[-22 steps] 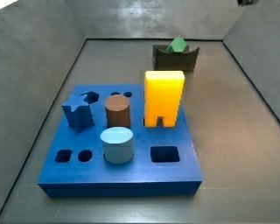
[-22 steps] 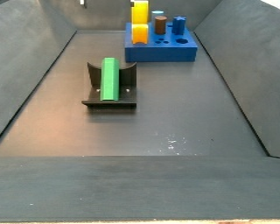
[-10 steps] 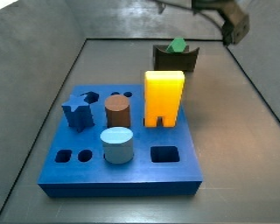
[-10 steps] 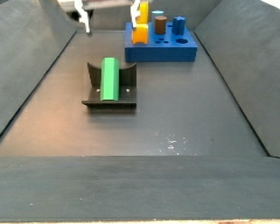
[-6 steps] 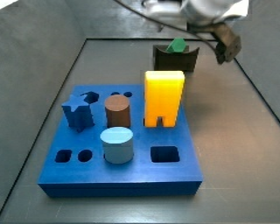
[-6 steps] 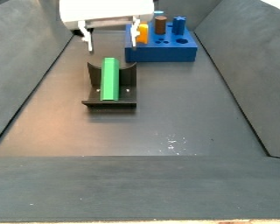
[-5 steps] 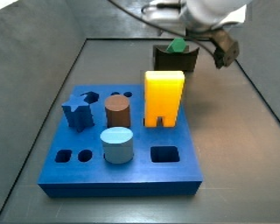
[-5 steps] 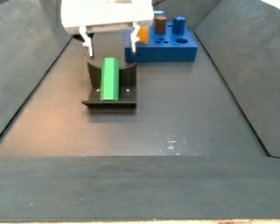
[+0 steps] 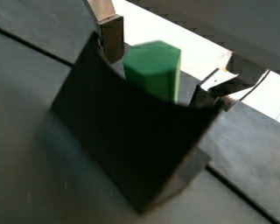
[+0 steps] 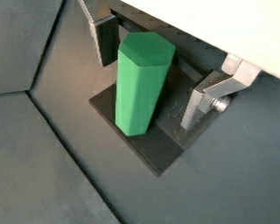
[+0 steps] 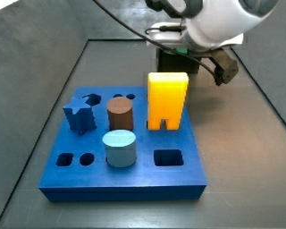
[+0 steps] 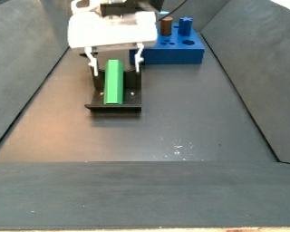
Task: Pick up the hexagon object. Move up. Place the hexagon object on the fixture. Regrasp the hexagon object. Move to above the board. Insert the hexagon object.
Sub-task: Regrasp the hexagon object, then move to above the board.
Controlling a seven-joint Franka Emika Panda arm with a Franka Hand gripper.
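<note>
The green hexagon object [image 12: 112, 84] lies lengthwise in the notch of the dark fixture [image 12: 111, 108]. My gripper [image 12: 112, 64] has come down over its far end and is open, one finger on each side. In both wrist views the hexagon object [image 10: 142, 83] [image 9: 154, 74] stands between the silver fingers [image 10: 208, 98] [image 9: 109, 39] with a gap on each side, nothing touching. From the board's side my gripper [image 11: 191, 64] and arm hide most of the hexagon object; only a bit of its green and part of the fixture [image 11: 171, 63] show. The blue board [image 11: 128, 174] lies nearer that camera.
On the board stand a yellow block [image 11: 168, 99], a brown cylinder [image 11: 121, 114], a light-blue cylinder [image 11: 119, 148] and a blue star [image 11: 78, 115]. Sloping grey walls [image 12: 33, 86] close in the floor on both sides.
The gripper came into view from above and dropped over the fixture; its open fingers now straddle the hexagon object's end. The hexagon object and fixture have not moved.
</note>
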